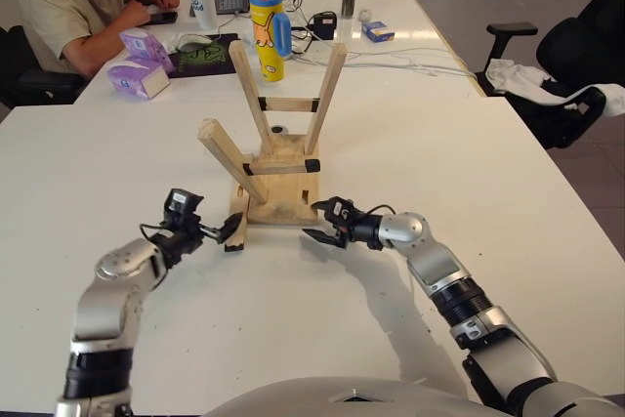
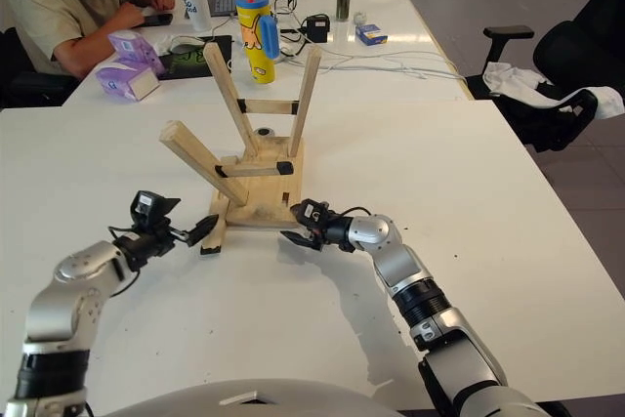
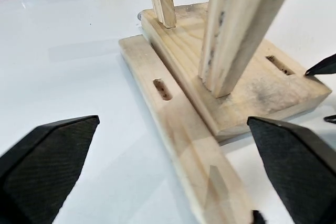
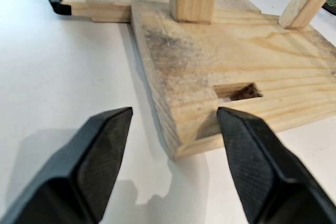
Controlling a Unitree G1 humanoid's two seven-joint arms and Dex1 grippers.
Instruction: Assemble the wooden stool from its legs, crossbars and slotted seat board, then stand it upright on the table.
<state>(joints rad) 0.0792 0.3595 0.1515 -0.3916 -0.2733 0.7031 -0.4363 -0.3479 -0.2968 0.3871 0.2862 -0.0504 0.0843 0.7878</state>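
Fourth-leg step, by the look of it: seat board (image 1: 278,204) lying underside-up on the tabletop (image 1: 488,192), just ahead of both end effectors, with three legs (image 1: 249,85) already socketed and braced by crossbars (image 1: 290,104). Loose leg (image 3: 173,124) flat against the board's edge, its near end between the fingers of the left end effector (image 1: 232,231); spread wide, not pinching, contact hard to call. Right end effector (image 1: 314,220) spread as well, fingers either side of the board's near corner, right by the empty slot (image 4: 239,92), gripping nothing. Next up, probably: close the left on the loose leg, lift, tip it upright and press it into that slot, right bracing the board. Both arms low, forearms stretched forward over the tabletop, wrists turned inward toward the board. Flip to upright not yet done.
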